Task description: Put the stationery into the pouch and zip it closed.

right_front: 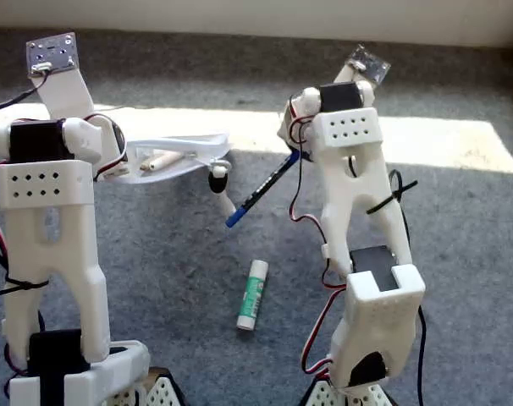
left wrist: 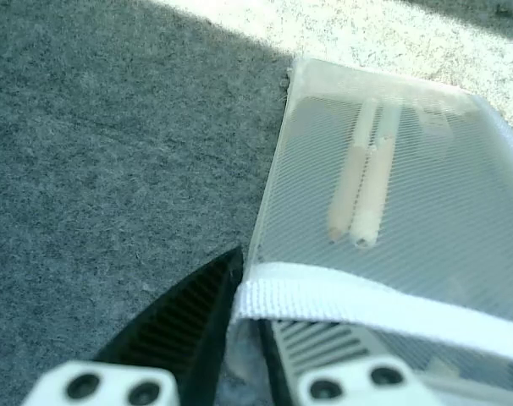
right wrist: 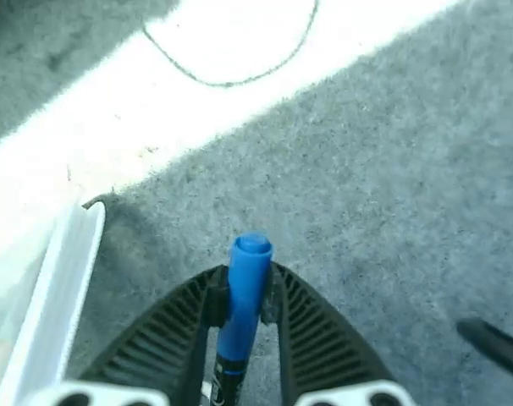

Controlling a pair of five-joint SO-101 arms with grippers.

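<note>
on fuzzy carpet (right_front: 155, 288), ribbed translucent pouch (left wrist: 409, 211)

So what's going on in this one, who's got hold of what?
The left tool is shut on the edge of the clear pouch, which already has two pale sticks inside. The right tool is shut on a blue pen, held above the grey carpet beside the pouch's end, not yet in it. A glue stick lies untouched on the carpet between the arms. The pouch appears open.
</note>
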